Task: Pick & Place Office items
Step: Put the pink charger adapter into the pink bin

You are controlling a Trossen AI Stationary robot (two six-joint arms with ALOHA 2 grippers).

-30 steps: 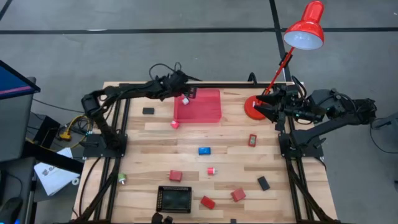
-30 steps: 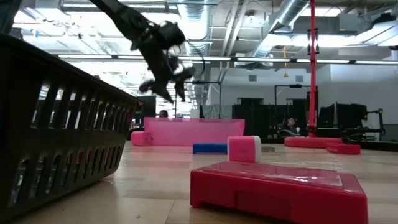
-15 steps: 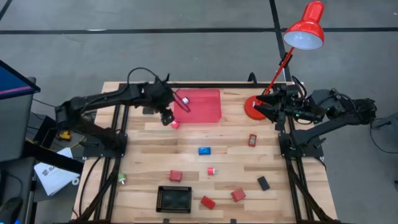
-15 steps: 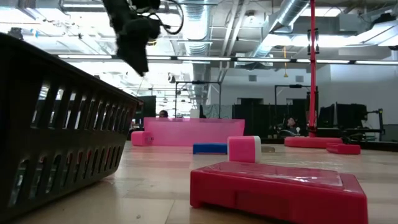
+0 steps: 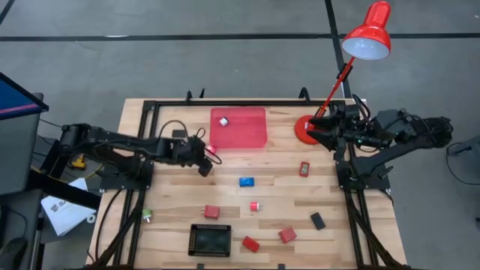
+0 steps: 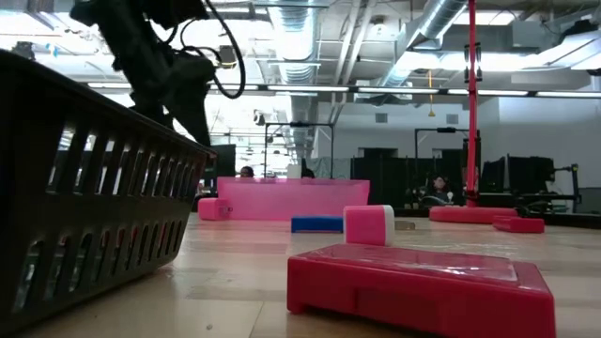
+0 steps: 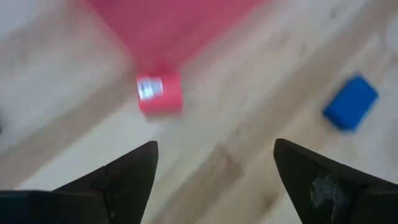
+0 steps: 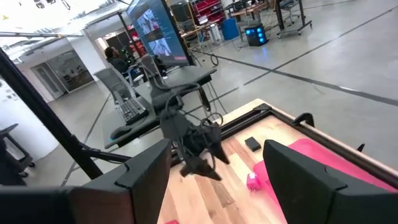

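Looking straight down, the high view lays out the whole worktop, while the low view sees a dark slatted basket wall [image 6: 84,188] close by, a red block [image 6: 423,282] in front and the pink tray [image 6: 291,199] farther back.

At the left edge the left arm stretches low and nearly level across the worktop from its base, its left gripper [image 5: 204,159] hanging just off the red tray's [image 5: 247,133] near left corner. The left wrist view shows what the overhead one cannot: the jaws are spread wide with nothing between them, and a small red piece with a white face [image 7: 159,93] lies on the wood ahead of the fingers [image 7: 130,174], just beside the tray's edge. A blue block [image 7: 351,102] lies farther off in that view; from above it sits near the worktop's middle [image 5: 246,181].

A white-topped piece [image 5: 223,121] rests in the tray, toward its far left corner. A black rectangle [image 5: 178,134] lies left of the tray. Along the near edge sit the black tray [image 5: 210,240], red blocks [image 5: 211,212] and [image 5: 250,244], a small red-and-white piece [image 5: 255,206], another red block [image 5: 287,235] and a black rectangle [image 5: 318,220]. A red piece [image 5: 304,169] lies toward the right edge.

At the far right corner the right arm is folded back beside the red lamp's base [image 5: 306,131], its right gripper [image 5: 315,127] raised; the right wrist view shows its fingers [image 8: 143,180] set apart, holding nothing.
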